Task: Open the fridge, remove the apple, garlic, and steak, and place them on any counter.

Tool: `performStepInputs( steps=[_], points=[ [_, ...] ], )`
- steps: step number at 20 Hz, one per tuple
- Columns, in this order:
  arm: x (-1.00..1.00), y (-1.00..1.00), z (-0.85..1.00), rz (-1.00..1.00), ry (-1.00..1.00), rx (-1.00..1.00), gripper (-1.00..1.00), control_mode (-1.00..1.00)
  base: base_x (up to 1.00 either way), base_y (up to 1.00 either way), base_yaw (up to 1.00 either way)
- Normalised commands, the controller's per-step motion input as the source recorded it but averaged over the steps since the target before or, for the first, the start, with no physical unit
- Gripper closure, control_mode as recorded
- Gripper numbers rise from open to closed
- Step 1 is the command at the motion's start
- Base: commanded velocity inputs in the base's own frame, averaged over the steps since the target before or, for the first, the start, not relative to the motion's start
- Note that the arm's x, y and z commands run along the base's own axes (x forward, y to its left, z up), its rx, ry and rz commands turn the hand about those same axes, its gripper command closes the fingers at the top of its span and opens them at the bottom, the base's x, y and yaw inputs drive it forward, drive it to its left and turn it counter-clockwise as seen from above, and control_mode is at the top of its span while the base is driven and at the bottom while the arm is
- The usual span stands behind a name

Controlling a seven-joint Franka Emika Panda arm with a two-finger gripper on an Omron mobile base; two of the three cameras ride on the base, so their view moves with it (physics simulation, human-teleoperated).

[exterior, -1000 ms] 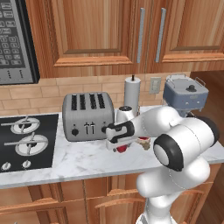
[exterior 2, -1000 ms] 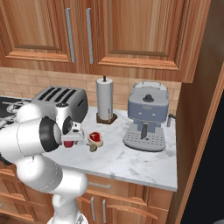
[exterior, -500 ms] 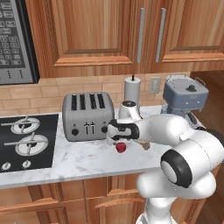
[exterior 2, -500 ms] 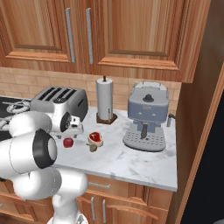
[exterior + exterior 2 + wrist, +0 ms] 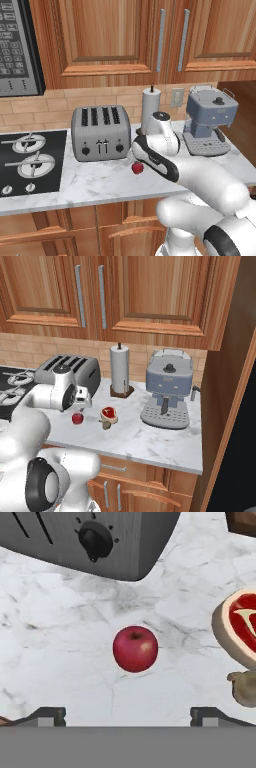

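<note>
"Was the gripper (image 5: 128,714) holding anything?"

"No. Its two tips stood wide apart and touched nothing."

"Where was the apple (image 5: 135,648)?"

"It sat on the counter (image 5: 55,647) under the hand, just in front of the toaster (image 5: 100,132). The steak (image 5: 108,414) and garlic (image 5: 105,424) lay close beside it."

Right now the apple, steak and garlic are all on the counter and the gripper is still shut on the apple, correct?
Not quite. The apple sits free on the counter, and the gripper is open, its fingertips spread wide clear of the apple, as the hand view shows. The steak and garlic are indeed on the counter beside it.
</note>
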Motion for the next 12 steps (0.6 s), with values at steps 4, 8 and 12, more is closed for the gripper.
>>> performStepInputs(
  steps=[4,8,12],
  points=[
    [-0.8,-0.1,0.76,0.0,-0.07,0.04,-1.0,-1.0,0.0,0.0,0.0],
    [-0.76,-0.06,0.95,0.0,-0.11,0.0,-1.0,-1.0,0.0,0.0,0.0],
    [-0.81,-0.11,0.98,0.0,-0.07,0.0,-1.0,-1.0,0.0,0.0,0.0]
  ],
)
